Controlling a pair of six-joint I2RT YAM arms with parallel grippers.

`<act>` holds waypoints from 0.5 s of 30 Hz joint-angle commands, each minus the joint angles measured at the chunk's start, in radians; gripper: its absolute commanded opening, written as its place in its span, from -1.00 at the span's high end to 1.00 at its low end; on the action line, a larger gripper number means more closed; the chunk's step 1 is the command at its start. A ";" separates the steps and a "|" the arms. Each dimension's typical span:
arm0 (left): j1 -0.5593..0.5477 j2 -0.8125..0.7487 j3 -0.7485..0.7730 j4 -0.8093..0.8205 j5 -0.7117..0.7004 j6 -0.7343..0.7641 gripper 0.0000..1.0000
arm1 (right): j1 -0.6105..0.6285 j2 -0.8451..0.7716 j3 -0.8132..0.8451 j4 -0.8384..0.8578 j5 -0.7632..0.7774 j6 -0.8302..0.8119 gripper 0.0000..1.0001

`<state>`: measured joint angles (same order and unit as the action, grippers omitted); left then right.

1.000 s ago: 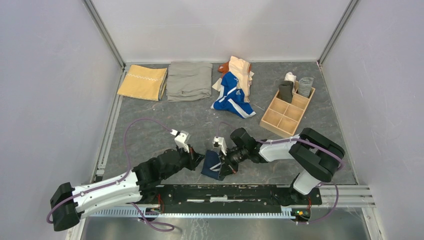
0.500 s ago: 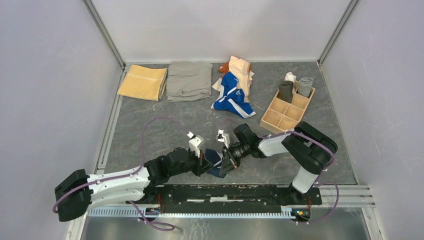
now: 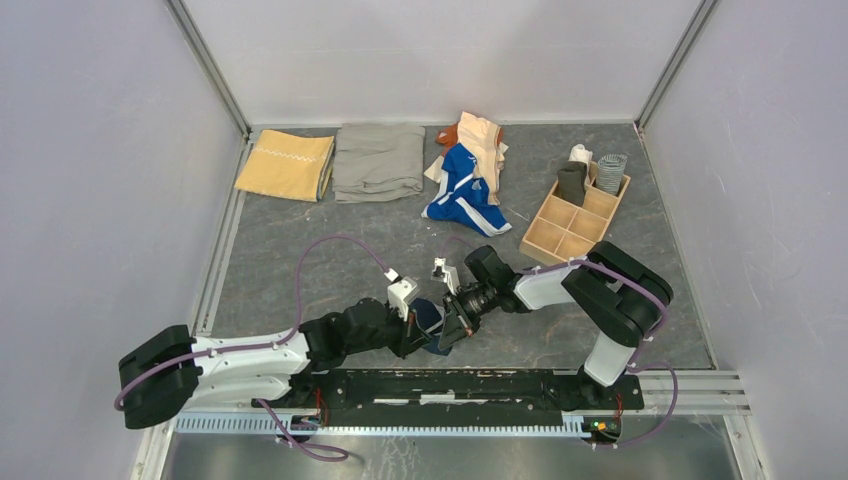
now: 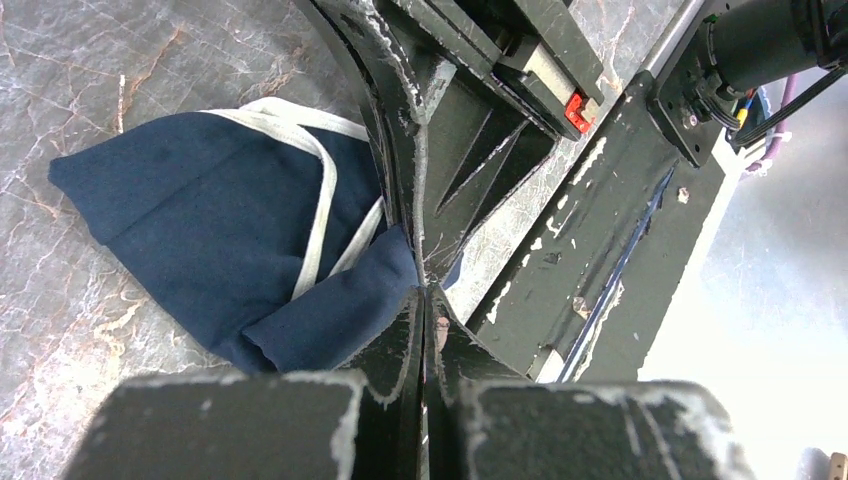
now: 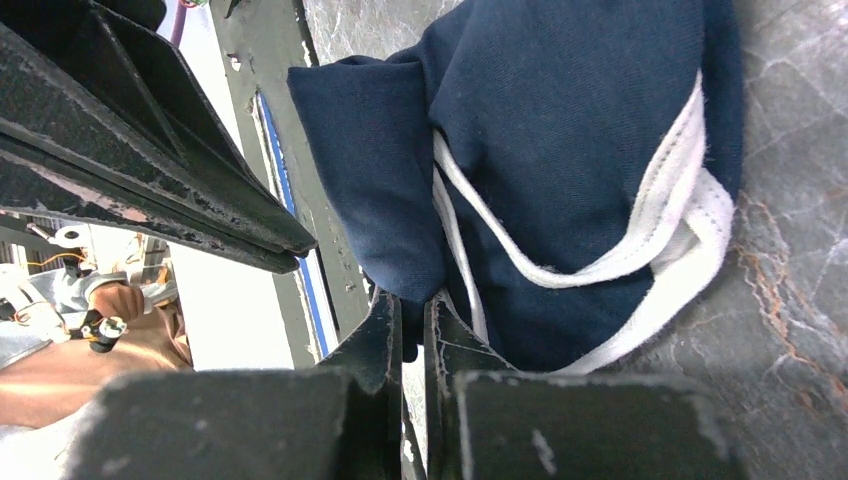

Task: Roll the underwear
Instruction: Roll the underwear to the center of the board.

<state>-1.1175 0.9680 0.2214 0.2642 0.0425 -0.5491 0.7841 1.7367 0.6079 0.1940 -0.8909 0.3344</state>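
My left jaws are pressed tight together on nothing, just beside the navy underwear [image 4: 200, 230], and my right jaws pinch its other side. It lies bunched up on the bench [image 3: 320, 250], close to the near edge. The blue and peach pieces [image 3: 468, 175] sit far back.

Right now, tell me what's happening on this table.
Both arms are working the navy underwear at the near edge of the table. The left gripper and the right gripper face each other, only the right one holding a fold of it. It lies bunched, not yet a tidy roll. More pieces sit heaped at the back, beside a wooden divider box with rolled items in its far compartments.
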 commanded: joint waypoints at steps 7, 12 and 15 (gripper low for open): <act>-0.006 0.040 -0.027 0.056 -0.122 -0.017 0.96 | -0.009 0.025 0.006 -0.066 0.124 -0.026 0.83; -0.005 0.065 -0.035 0.061 -0.139 -0.032 0.96 | -0.010 0.021 0.009 -0.075 0.124 -0.030 0.80; -0.006 0.070 -0.044 0.055 -0.153 -0.045 0.96 | -0.010 0.013 0.009 -0.076 0.127 -0.029 0.72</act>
<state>-1.1198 1.0252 0.2024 0.3092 -0.0547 -0.5583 0.7834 1.7367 0.6159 0.1780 -0.8879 0.3367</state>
